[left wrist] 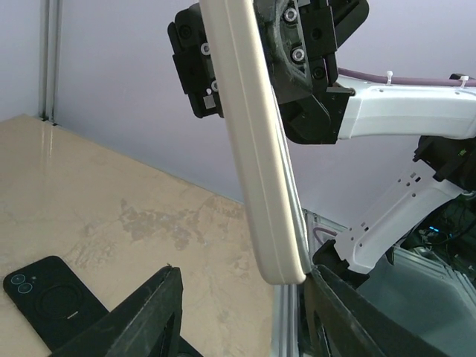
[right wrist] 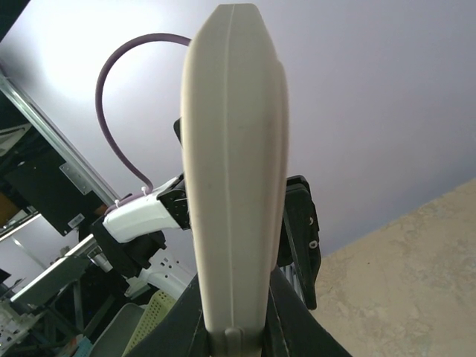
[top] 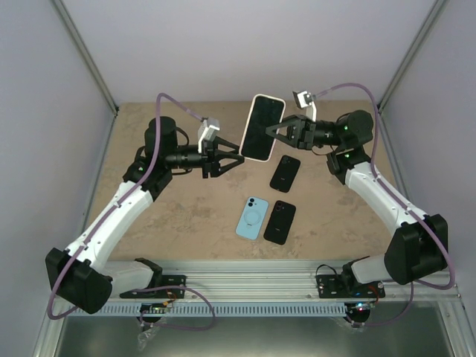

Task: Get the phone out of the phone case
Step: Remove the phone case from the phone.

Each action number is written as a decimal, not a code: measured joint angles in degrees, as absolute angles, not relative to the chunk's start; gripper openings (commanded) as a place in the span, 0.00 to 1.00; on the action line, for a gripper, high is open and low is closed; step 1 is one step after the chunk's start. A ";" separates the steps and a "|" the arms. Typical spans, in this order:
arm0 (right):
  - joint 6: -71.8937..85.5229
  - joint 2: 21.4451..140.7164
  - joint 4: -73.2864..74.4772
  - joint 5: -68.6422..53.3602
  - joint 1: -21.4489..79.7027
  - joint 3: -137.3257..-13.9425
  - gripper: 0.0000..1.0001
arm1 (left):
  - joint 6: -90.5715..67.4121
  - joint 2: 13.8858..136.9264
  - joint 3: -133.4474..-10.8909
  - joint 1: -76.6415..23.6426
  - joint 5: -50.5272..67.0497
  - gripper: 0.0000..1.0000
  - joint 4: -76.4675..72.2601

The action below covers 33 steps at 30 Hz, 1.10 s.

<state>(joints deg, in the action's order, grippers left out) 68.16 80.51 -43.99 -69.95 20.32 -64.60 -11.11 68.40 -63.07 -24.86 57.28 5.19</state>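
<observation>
Cream-cased phone (top: pixel 262 128) held aloft over the table, right gripper (top: pixel 282 129) clamped on it. Left gripper (top: pixel 227 158) has its fingers apart at the phone's lower end. Mottled beige tabletop (top: pixel 186 216), pale lilac walls (top: pixel 238 44). Three lie flat: black phone (top: pixel 285 172), second black phone (top: pixel 280 222), light-blue phone (top: pixel 253 218).

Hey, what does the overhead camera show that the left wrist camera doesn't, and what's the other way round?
Only overhead: the dark screen of the cased phone, and a light blue phone on the table.
Only left wrist: the cream case's side edge close up, its lower end between the spread fingers of the left tool.
Both: the right tool gripping the cased phone above the table, and a black phone lying below.
</observation>
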 measured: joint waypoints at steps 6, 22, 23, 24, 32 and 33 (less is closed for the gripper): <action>70.17 80.51 -45.69 -69.60 20.14 -63.70 0.01 | -9.26 68.40 -63.16 -24.93 56.71 0.45 5.67; 77.08 80.20 -54.00 -71.77 21.23 -63.26 0.01 | -12.16 70.54 -63.13 -22.22 54.46 0.56 4.89; 77.06 80.20 -53.93 -71.77 21.15 -63.26 0.01 | -11.97 70.46 -63.13 -22.22 55.29 0.56 4.93; 76.97 80.20 -53.78 -71.75 21.08 -63.26 0.00 | -11.84 70.28 -63.13 -22.22 56.55 0.57 5.02; 75.59 80.20 -51.22 -71.13 20.36 -63.26 0.01 | -14.20 67.48 -61.80 -22.26 65.45 0.61 2.50; 75.37 80.20 -50.81 -71.13 20.36 -63.26 0.01 | -14.79 67.42 -61.71 -22.35 65.95 0.61 1.91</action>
